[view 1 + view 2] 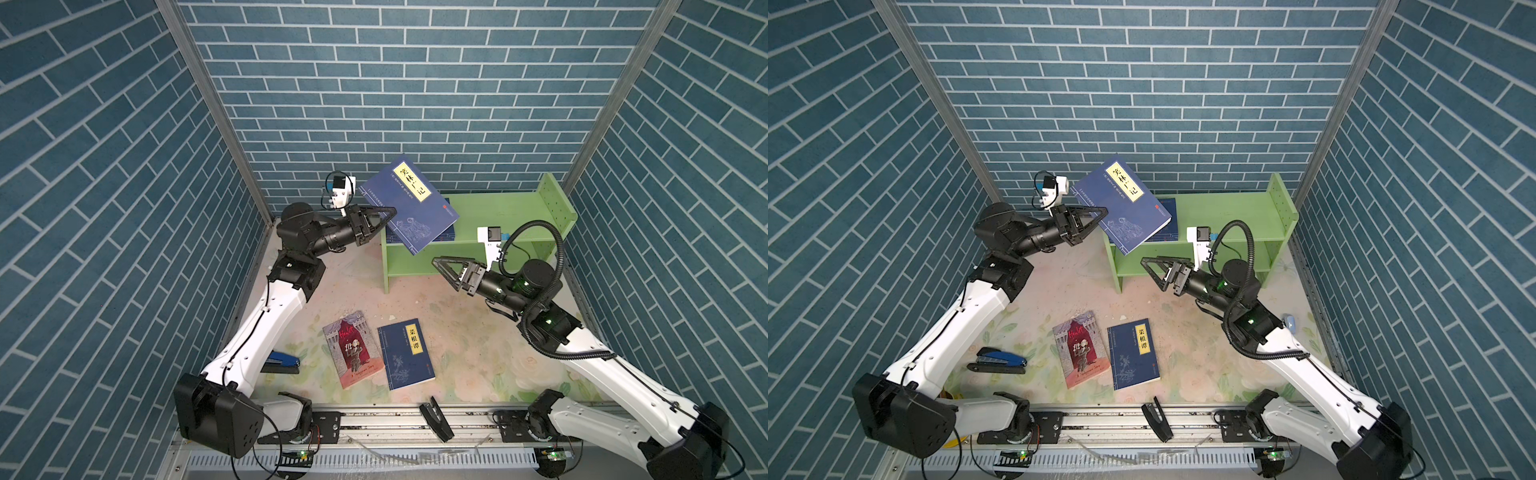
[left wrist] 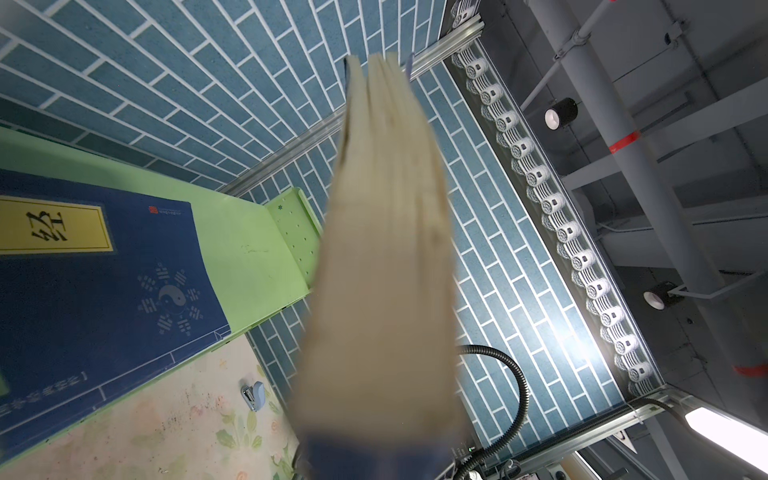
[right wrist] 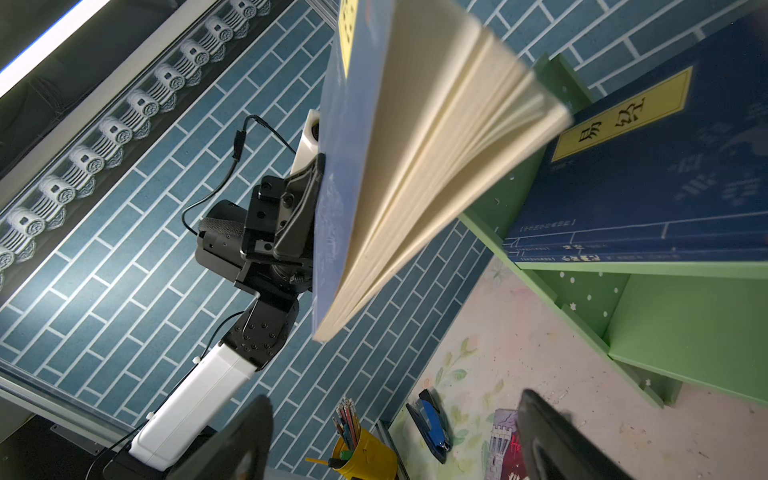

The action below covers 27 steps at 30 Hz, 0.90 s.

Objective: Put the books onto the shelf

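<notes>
My left gripper [image 1: 390, 212] [image 1: 1104, 214] is shut on the edge of a dark blue book [image 1: 409, 203] [image 1: 1121, 208], holding it tilted in the air over the left end of the light green shelf [image 1: 498, 208] [image 1: 1225, 208]. Its fanned pages [image 2: 386, 249] [image 3: 436, 166] show in both wrist views. Another dark blue book [image 1: 1169, 216] [image 2: 104, 291] [image 3: 665, 166] lies flat on the shelf's top tier. A red-and-grey book [image 1: 353, 349] [image 1: 1081, 349] and a dark blue one [image 1: 405, 359] [image 1: 1133, 353] lie on the table. My right gripper [image 1: 436, 262] [image 1: 1144, 262] [image 3: 395, 449] hangs open and empty before the shelf.
A blue stapler [image 1: 282, 363] [image 1: 1000, 360] [image 3: 432, 424] lies by the left arm. A yellow pencil cup [image 3: 365, 453] stands near the front left corner. A small pale stapler [image 1: 1289, 322] [image 2: 254, 395] lies at the right wall. A black clip [image 1: 436, 417] sits on the front rail.
</notes>
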Tool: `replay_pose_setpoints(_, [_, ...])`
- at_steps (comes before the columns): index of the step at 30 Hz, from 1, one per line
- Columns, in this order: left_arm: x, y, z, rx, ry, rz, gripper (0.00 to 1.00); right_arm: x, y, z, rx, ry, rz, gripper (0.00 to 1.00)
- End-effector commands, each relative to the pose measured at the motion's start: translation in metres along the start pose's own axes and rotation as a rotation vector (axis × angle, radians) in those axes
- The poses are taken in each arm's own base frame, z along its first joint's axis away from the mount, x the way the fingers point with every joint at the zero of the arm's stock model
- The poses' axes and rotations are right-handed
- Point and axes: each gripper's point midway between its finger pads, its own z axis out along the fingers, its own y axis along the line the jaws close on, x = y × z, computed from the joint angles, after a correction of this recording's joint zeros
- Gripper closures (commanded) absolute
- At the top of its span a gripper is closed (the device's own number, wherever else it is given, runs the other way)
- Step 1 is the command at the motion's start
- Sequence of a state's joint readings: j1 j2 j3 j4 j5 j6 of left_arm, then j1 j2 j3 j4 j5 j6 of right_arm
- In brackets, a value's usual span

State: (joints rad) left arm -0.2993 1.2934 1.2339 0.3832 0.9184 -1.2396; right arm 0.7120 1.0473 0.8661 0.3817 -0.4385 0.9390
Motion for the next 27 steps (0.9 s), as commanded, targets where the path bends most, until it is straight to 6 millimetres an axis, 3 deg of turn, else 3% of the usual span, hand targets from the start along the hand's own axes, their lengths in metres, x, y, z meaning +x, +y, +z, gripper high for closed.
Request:
replay_pose_setpoints(1, [-0.001, -0.031, -0.007, 0.083, -0.025, 0.071, 1.00, -0.027, 0.029, 0.009, -0.109, -0.105, -0.040, 0.09])
replay_pose_setpoints(6, [0.002, -0.028, -0.007, 0.074, -0.013, 0.093, 1.00, -0.029, 0.035, 0.023, -0.145, -0.097, -0.052, 0.09])
replay_pose_setpoints(10, [0.002, -0.027, -0.006, 0.074, -0.009, 0.103, 1.00, -0.029, 0.043, 0.021, -0.180, -0.126, -0.060, 0.10])
replay_pose_setpoints(22, [0.004, -0.033, -0.008, 0.091, -0.012, 0.104, 1.00, -0.042, 0.044, 0.043, -0.197, -0.137, -0.070, 0.15])
replay_pose_setpoints(24, [0.005, -0.031, -0.009, 0.089, -0.014, 0.102, 1.00, -0.046, 0.045, 0.046, -0.201, -0.148, -0.074, 0.20])
replay_pose_setpoints(27, [0.007, -0.025, -0.009, 0.080, -0.016, 0.086, 1.00, -0.051, 0.045, 0.051, -0.213, -0.170, -0.069, 0.37])
